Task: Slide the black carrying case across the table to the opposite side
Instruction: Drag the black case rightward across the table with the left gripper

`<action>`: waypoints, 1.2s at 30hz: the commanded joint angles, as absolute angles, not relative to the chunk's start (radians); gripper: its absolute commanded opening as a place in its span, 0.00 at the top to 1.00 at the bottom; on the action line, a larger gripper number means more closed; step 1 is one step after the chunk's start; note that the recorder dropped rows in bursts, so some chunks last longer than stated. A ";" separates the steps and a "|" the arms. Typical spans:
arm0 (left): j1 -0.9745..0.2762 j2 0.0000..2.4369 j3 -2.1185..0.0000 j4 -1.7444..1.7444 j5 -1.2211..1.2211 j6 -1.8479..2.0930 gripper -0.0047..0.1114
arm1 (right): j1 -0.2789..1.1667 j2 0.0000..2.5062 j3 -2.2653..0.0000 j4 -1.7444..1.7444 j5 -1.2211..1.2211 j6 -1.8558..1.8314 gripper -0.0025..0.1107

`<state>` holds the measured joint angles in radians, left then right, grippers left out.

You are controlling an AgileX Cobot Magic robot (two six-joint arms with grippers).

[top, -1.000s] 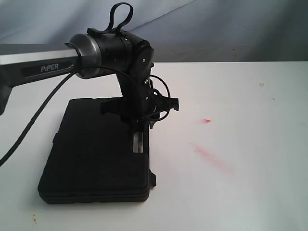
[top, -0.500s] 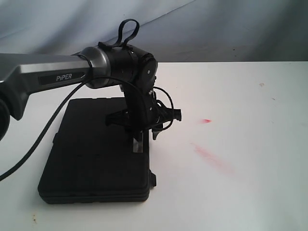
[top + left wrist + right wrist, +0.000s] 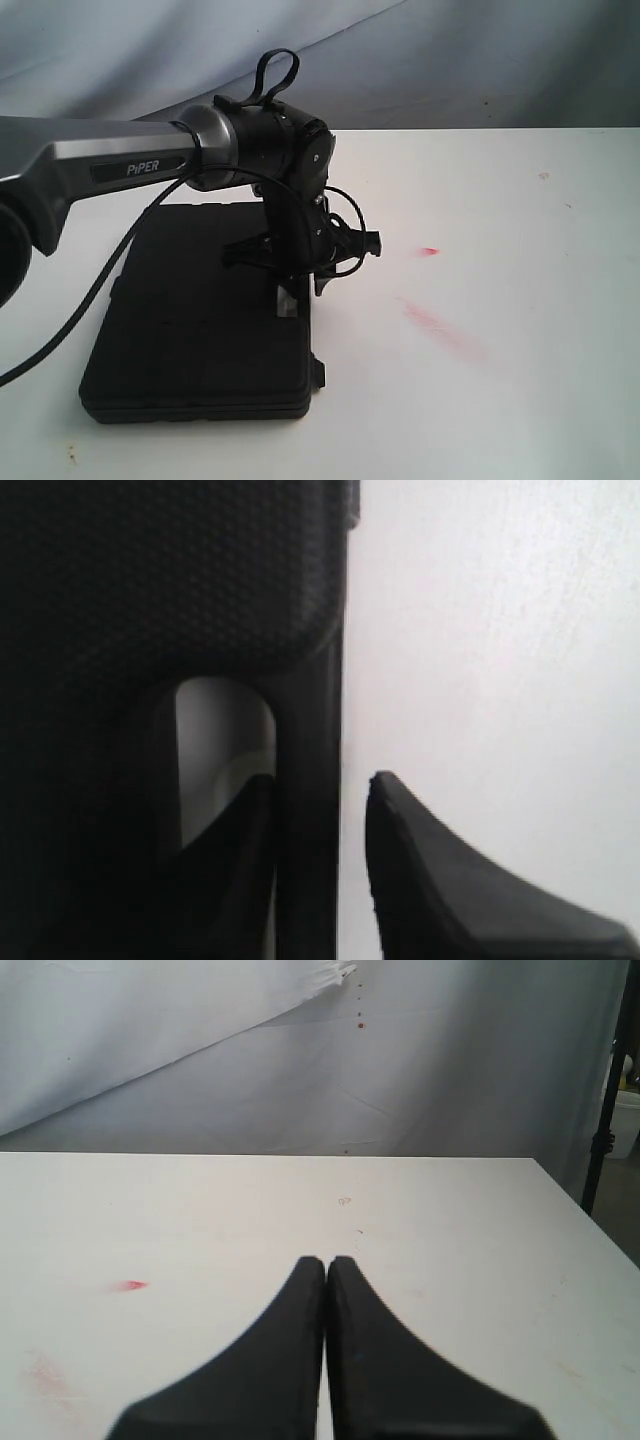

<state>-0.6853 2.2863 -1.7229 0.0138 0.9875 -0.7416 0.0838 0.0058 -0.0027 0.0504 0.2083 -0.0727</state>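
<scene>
The black carrying case (image 3: 200, 320) lies flat on the left half of the white table (image 3: 500, 400). My left gripper (image 3: 303, 292) points down at the case's right edge. In the left wrist view the left gripper (image 3: 320, 780) straddles the handle bar (image 3: 310, 710). One finger sits in the handle's cut-out against the bar. The other finger (image 3: 420, 860) is outside the bar over the table, with a thin gap left, so the jaws are open. My right gripper (image 3: 326, 1260) is shut and empty above bare table (image 3: 200, 1210), and it is outside the exterior view.
Red smears (image 3: 440, 328) and a small red spot (image 3: 430, 251) mark the table to the right of the case. A grey cloth backdrop (image 3: 450, 60) hangs behind the far edge. A black stand (image 3: 605, 1110) rises beyond the table's corner.
The left arm has shifted slightly right and its jaws have narrowed around the case's handle bar. The case and the right gripper have not moved.
</scene>
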 commanded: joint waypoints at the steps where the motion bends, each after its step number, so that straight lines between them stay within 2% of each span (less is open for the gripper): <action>1: -0.690 2.294 -1.727 0.000 0.968 -0.755 0.93 | 0.080 0.000 0.000 0.053 0.212 -0.074 0.98; 2: -0.690 2.294 -1.727 0.000 0.968 -0.755 0.96 | 0.080 0.000 0.000 0.053 0.212 -0.074 0.98; 18: -0.760 2.300 -1.744 -0.020 0.887 -0.800 0.96 | 0.080 0.000 0.000 0.053 0.212 -0.074 0.98; 36: -0.839 2.471 -2.064 -0.020 1.055 -0.809 0.96 | 0.081 0.000 0.000 0.053 0.212 -0.074 0.98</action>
<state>-0.8260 2.4488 -2.0301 0.0093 1.0566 -0.7938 0.0838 0.0058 -0.0027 0.0504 0.2083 -0.0727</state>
